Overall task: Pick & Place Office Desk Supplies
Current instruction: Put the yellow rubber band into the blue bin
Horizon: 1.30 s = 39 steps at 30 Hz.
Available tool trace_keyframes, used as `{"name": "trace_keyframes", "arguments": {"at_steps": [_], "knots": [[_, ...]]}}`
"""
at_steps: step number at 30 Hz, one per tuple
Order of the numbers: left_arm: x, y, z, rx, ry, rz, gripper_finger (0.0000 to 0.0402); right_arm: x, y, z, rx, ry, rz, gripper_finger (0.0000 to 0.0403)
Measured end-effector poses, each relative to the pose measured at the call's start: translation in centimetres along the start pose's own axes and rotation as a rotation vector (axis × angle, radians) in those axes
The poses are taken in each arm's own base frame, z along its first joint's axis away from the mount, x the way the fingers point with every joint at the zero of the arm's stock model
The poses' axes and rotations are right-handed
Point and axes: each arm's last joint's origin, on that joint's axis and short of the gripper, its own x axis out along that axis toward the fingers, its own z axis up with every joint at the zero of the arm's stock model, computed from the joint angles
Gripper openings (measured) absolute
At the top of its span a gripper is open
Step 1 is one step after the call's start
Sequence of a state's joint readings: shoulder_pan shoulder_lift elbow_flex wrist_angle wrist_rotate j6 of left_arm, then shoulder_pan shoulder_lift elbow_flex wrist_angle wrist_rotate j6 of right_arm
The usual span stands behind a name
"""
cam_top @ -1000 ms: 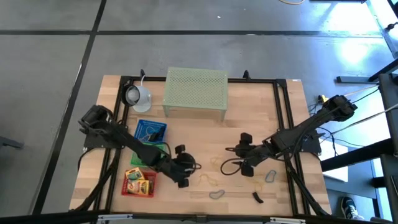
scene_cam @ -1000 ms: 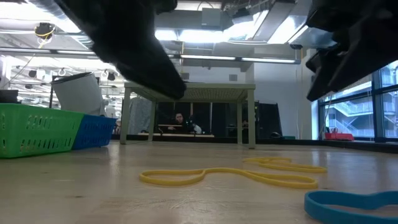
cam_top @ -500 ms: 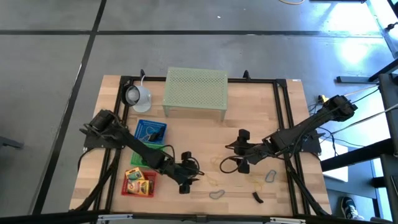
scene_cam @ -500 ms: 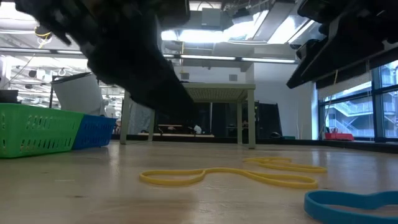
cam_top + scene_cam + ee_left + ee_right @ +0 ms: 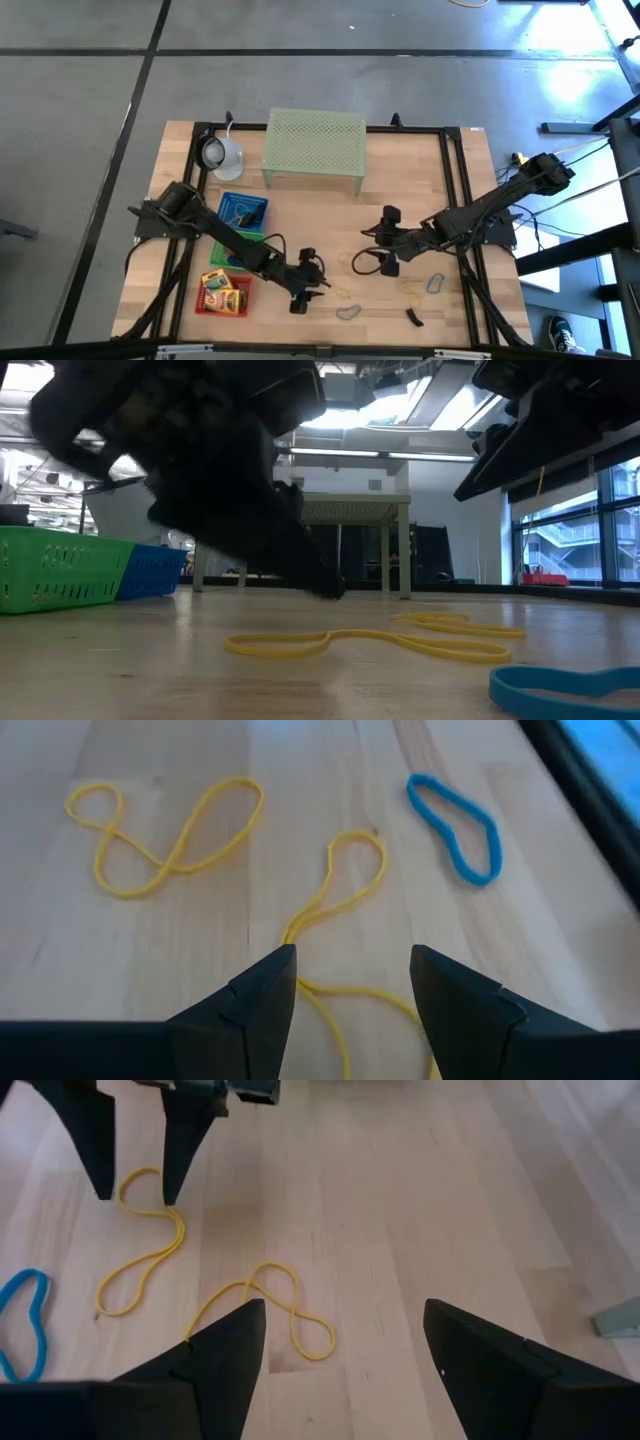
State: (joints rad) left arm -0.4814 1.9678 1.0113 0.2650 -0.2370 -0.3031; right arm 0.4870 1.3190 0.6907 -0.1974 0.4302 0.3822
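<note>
Right now my left arm reaches low across the bench (image 5: 330,215) from the red basket (image 5: 222,293) toward the loose rubber bands, and my left fingers (image 5: 352,988) hang spread just above the wood with nothing between them. One yellow rubber band (image 5: 338,895), a thin kinked loop, lies on the bench right under them, its tail running back between the two dark tips. Just beside it lies a second yellow rubber band (image 5: 165,835), twisted into a figure eight, and on the other side a blue rubber band (image 5: 455,840), thicker and flattened into a long oval.

My right arm stretches in from the far side of those bands, and my right fingers (image 5: 345,1345) are spread wide and empty as well, hovering over bare wood near the twisted yellow band. From that wrist I see my left fingertips (image 5: 180,1155) pointing down at the kinked yellow loop.

Beside my left arm stand three small baskets in a row: the red one holds two yellow printed boxes (image 5: 222,292), the green basket (image 5: 245,245) next to it is mostly hidden by my arm, and the blue basket (image 5: 241,211) holds a thin pale loop. Past the blue basket stand a pale green mesh stand (image 5: 315,148) and a round white lamp (image 5: 220,154). A small black clip (image 5: 414,318) lies near the bench's front edge, beyond the blue band.
</note>
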Motion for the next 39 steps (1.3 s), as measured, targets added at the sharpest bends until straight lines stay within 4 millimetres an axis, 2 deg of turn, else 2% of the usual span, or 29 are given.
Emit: {"name": "trace_keyframes", "arguments": {"at_steps": [9,13,17,24,29,35,39], "knots": [[1.7,1.5,-1.0,0.018,0.019,0.034,0.0192,0.2,-0.5,0.2,-0.006,-0.007,-0.013,0.0274],[1.9,1.9,-1.2,0.021,0.044,0.051,0.0179,0.3,-0.6,0.3,-0.007,-0.007,-0.017,0.0274],[1.8,2.0,-1.7,0.059,0.101,0.101,0.0136,0.3,-0.6,0.3,-0.009,-0.007,-0.016,0.0274],[1.7,2.2,-2.2,0.08,0.158,0.112,0.0016,0.3,-0.6,0.3,-0.01,-0.006,-0.017,0.0274],[1.7,2.2,-2.2,0.077,0.146,0.103,0.0004,0.3,-0.6,0.3,-0.011,-0.006,-0.017,0.0274],[0.2,2.1,-0.8,0.103,0.101,0.11,0.0003,0.3,-0.6,0.3,-0.022,-0.005,-0.017,0.0274],[-2.1,1.9,1.9,0.086,-0.014,0.142,0.0003,0.3,-0.6,0.3,-0.033,-0.005,-0.017,0.0274]]}}
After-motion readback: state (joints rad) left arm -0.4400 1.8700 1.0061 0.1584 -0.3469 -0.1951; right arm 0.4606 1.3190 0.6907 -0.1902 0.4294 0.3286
